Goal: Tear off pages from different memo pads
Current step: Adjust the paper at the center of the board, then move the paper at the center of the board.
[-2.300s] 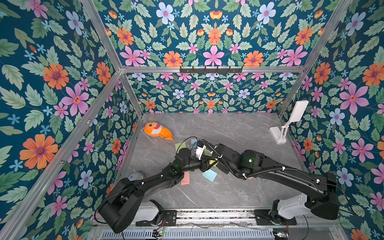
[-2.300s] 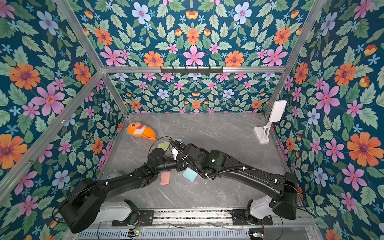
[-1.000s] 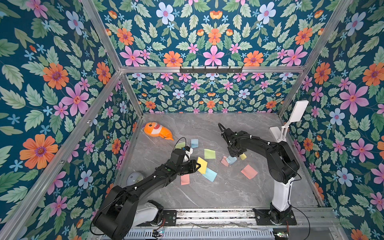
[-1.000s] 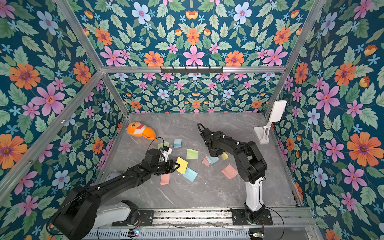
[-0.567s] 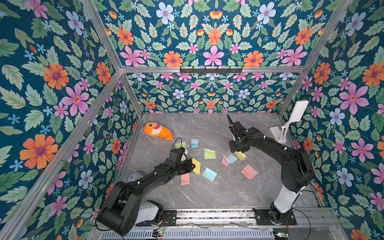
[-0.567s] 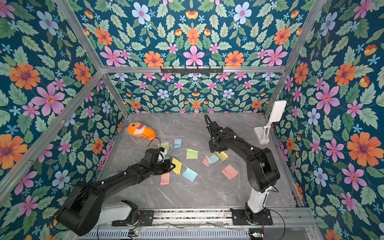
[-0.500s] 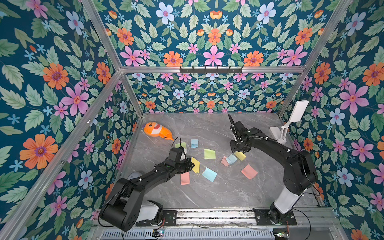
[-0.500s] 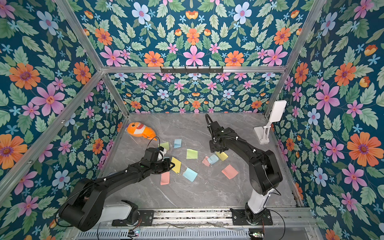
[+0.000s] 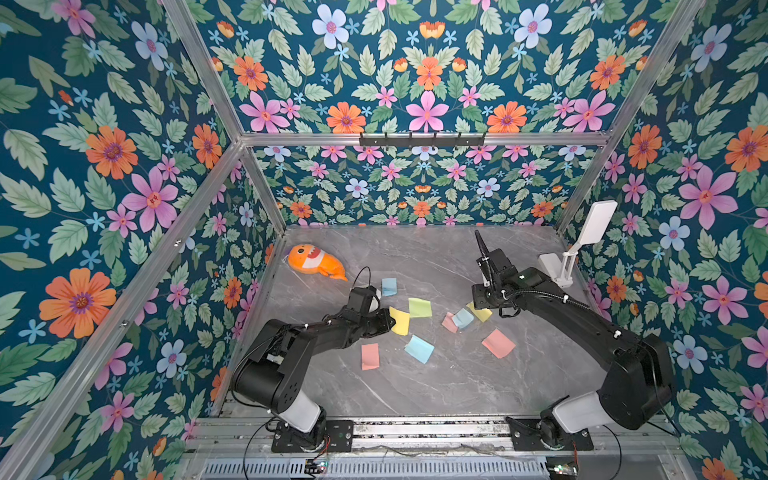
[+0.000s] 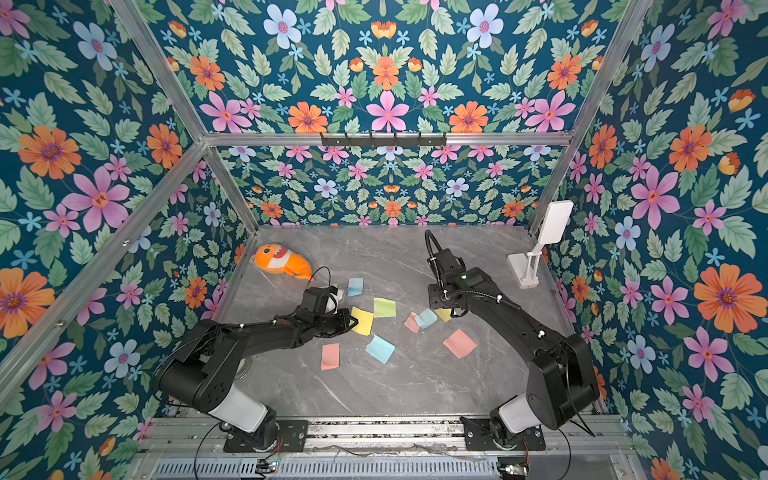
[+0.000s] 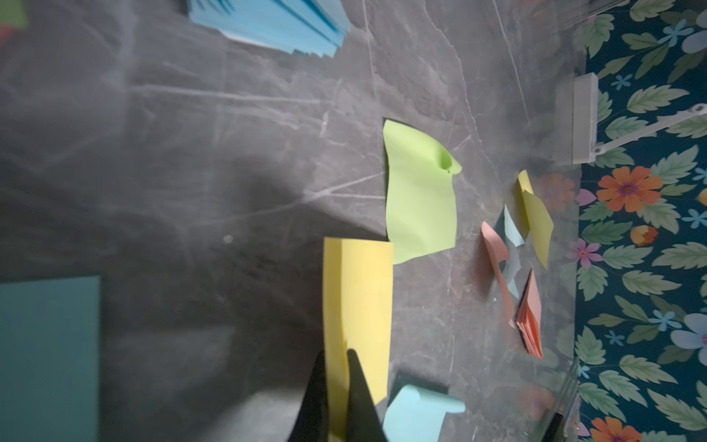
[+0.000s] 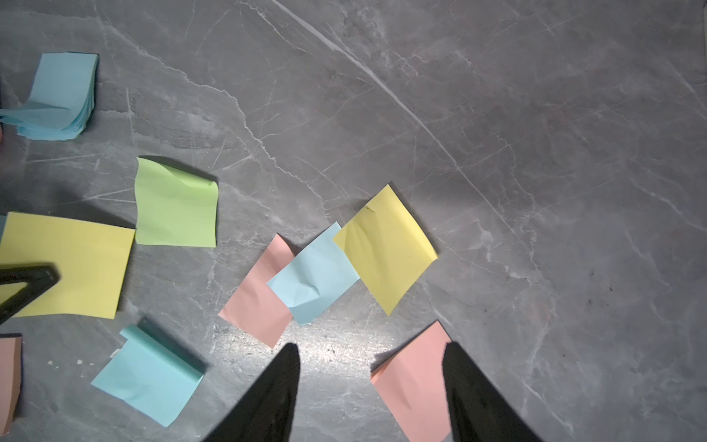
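Observation:
My left gripper is shut on the edge of a yellow memo pad, low over the table. Other memo pads lie flat: blue, green, pink, blue and pink. Three loose pages overlap at mid-right: pink, blue and yellow. My right gripper hangs open well above the table beside those pages. It holds nothing, and the right pink pad shows between its fingers.
An orange plush fish lies at the back left. A white folding stand stands by the right wall. Floral walls with aluminium posts close in the grey marble table on three sides.
My right gripper has opened wider and drawn to the right, ending beside the loose pages. My left gripper has come down and shut on the yellow pad.

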You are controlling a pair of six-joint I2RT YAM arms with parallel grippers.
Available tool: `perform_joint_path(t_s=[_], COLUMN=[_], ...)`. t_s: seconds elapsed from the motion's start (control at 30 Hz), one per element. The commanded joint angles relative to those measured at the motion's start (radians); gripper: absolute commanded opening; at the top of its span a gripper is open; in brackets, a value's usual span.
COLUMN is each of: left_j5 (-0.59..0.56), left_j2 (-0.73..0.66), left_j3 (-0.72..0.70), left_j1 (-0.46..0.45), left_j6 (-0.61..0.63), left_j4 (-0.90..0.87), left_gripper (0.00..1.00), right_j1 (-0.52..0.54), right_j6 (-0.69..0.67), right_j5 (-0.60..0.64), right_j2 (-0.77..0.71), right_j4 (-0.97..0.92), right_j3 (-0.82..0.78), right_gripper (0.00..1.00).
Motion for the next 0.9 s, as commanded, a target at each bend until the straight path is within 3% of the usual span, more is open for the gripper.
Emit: perform_joint_path(t_s=[0.0, 0.17, 0.47, 0.67, 0.77, 0.87], left_j5=[0.005, 0.005, -0.023, -0.077, -0.163, -0.149], left_j2=[0.05, 0.104, -0.184, -0.241, -0.231, -0.177], left_j3=[0.013, 0.091, -0.023, -0.108, -0.113, -0.114], left_j1=[-0.027, -0.115, -0.081, -0.091, -0.148, -0.218], left_j6=[-0.062, -0.081, -0.051, -0.059, -0.056, -0.112], left_j4=[0.102, 0.1, -0.116, -0.185, -0.222, -0.106], left_gripper=[0.0, 0.0, 0.0, 0.0, 0.0, 0.0], right_j1=[0.0, 0.0, 0.002, 0.005, 0.005, 0.005], right_j6=[0.025, 0.049, 0.09, 0.103, 0.106, 0.129], right_j5=[-0.014, -0.039, -0.118, -0.155, -0.158, -0.175], right_j2=[-0.008, 0.003, 0.025, 0.018, 0.011, -0.012], right_j4=[0.022, 0.057, 0.111, 0.115, 0.109, 0.131], right_j3=[-0.011, -0.028, -0.072, -0.072, -0.068, -0.085], right_gripper=[0.61, 0.61, 0.61, 0.61, 0.61, 0.61])
